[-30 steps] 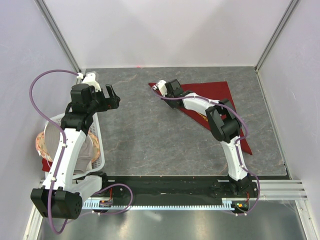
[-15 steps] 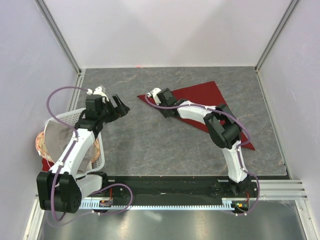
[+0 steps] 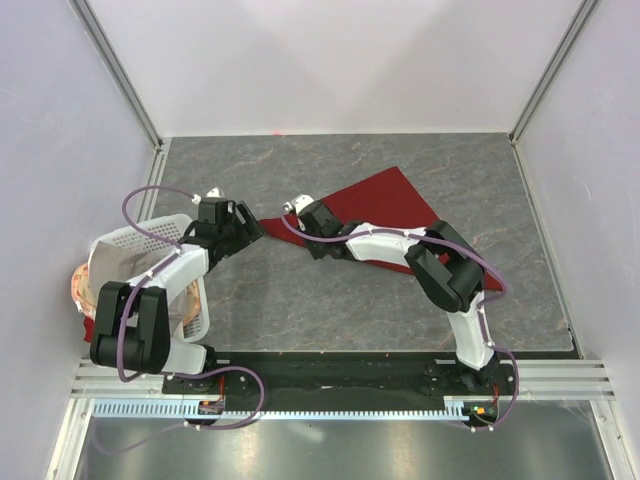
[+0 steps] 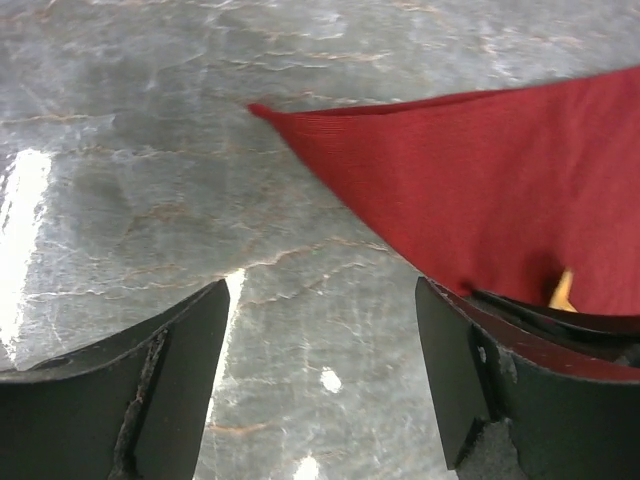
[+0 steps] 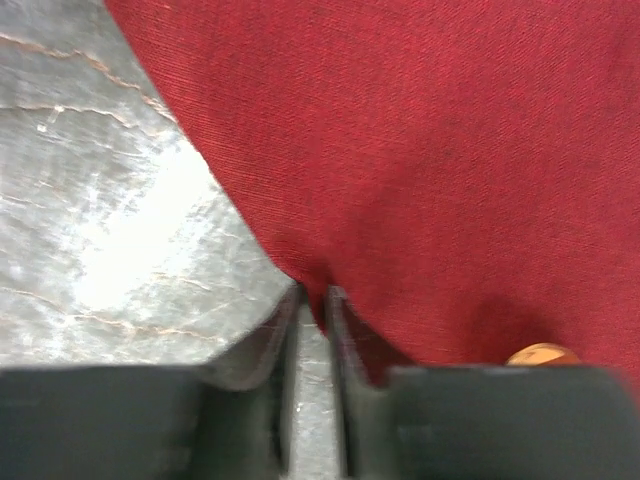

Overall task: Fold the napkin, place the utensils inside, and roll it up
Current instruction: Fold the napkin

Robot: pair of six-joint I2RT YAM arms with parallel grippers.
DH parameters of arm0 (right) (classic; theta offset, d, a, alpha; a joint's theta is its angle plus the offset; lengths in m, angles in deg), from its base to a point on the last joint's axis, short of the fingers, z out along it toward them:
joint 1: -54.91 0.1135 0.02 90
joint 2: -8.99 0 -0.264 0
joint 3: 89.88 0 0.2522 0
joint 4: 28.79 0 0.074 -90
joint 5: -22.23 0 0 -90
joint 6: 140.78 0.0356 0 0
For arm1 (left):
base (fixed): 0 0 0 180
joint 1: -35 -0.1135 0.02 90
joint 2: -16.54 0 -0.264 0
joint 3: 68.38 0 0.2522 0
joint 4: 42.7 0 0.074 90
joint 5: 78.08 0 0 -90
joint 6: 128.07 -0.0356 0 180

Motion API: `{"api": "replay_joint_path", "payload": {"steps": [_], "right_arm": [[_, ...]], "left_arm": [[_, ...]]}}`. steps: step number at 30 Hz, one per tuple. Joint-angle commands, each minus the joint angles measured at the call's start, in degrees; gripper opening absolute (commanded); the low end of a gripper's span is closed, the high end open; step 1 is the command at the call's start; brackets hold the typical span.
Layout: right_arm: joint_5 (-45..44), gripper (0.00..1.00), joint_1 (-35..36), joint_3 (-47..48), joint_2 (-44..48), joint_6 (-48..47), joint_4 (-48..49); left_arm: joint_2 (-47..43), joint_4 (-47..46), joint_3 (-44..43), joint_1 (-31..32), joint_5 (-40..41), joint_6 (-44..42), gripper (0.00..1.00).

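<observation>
Nearest, the left end effector (image 4: pixel 325 370) hangs wide open over the worktop (image 3: pixel 300 300), just short of the pointed corner of the napkin (image 3: pixel 400 200). Beyond it, the right end effector (image 5: pixel 312 300), nearly closed, nips the napkin's edge. The napkin lies as a flat triangle, so folding seems in hand. Next, the left probably needs to pinch that corner squarely.

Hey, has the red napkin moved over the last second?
Yes. The napkin has been dragged left, its tip nearer the white basket and farther from the back of the table.

matt woven napkin (image 4: pixel 480 200), glossy stone-look table (image 4: pixel 150 200)
</observation>
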Motion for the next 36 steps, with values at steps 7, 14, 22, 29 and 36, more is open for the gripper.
{"api": "replay_joint_path", "payload": {"steps": [7, 14, 22, 29, 36], "right_arm": [[4.55, 0.39, 0.55, -9.6, 11.57, 6.63, 1.77], [4.37, 0.41, 0.55, -18.57, 20.62, 9.0, 3.0], [2.44, 0.45, 0.55, -24.99, 26.08, 11.38, 3.53], [-0.89, 0.47, 0.47, -27.1, 28.89, 13.83, 3.27], [-6.17, 0.52, -5.23, -31.31, 37.83, 22.68, 0.46]], "left_arm": [[4.43, -11.69, 4.93, 0.3, 5.45, 7.47, 0.75], [8.03, -16.97, 5.55, 0.3, 4.04, 11.96, 0.71], [10.49, -17.59, 6.08, 0.3, 4.04, 13.63, 0.62], [10.32, -17.94, 6.69, 0.3, 4.56, 13.46, 0.43], [10.85, -18.64, 6.25, 0.3, 3.51, 10.83, 0.26]]}}
